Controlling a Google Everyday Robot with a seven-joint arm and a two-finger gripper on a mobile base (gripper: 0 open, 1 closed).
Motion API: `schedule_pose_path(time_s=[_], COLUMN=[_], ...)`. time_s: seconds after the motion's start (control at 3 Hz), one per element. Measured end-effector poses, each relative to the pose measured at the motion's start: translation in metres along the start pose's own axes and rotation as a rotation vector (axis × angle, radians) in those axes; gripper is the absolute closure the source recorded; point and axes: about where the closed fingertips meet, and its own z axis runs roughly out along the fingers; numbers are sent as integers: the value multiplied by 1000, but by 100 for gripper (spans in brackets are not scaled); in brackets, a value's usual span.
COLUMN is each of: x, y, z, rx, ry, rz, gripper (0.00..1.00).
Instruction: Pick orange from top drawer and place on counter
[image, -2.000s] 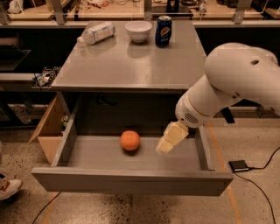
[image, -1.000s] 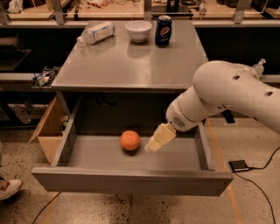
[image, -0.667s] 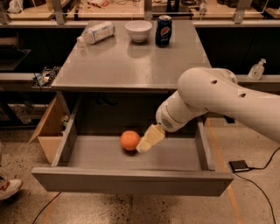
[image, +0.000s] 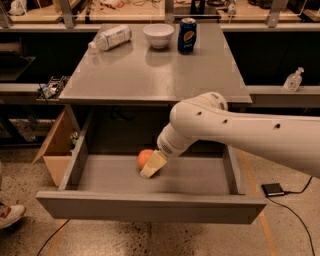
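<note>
Over the last two seconds you swept the gripper (image: 152, 166) leftward through the open drawer (image: 150, 206). It started under the counter's front right corner, well apart from the orange (image: 144, 157). By this moment it sat against the fruit's right side, low over the drawer floor. The arm (image: 240, 130) followed it, reaching in from the right beneath the front edge of the counter (image: 150, 75).

The orange itself had not shifted. It lay on the drawer floor toward the back, below the front edge and a little left of that edge's middle. The gripper's pale tip overlapped it from the near right, so the two looked to be touching. Whether the gripper was open or closed could not be told from this view, nor whether it had the orange between its sides or merely beside it.

For the task, that meant your approach was about finished and the grasp was the step in hand. Nothing had been lifted yet, and the placing was all still to come. The risk, as I judged it, was a nudge: a round fruit pushed from one side would roll left along the floor instead of seating.

On the counter, the bottle (image: 111, 37) lay near the far left corner. The bowl (image: 158, 35) and the can (image: 187, 35) stood along the far edge. The stretch by the front edge looked the closest spot for setting the orange down.
</note>
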Motion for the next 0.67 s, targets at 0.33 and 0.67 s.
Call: schedule_pose_path(time_s=[0.33, 0.67], x=[-1, -2], y=[3, 10], z=[27, 48], rx=[-8, -36], ry=[14, 19], rz=[12, 26], gripper=[0, 0])
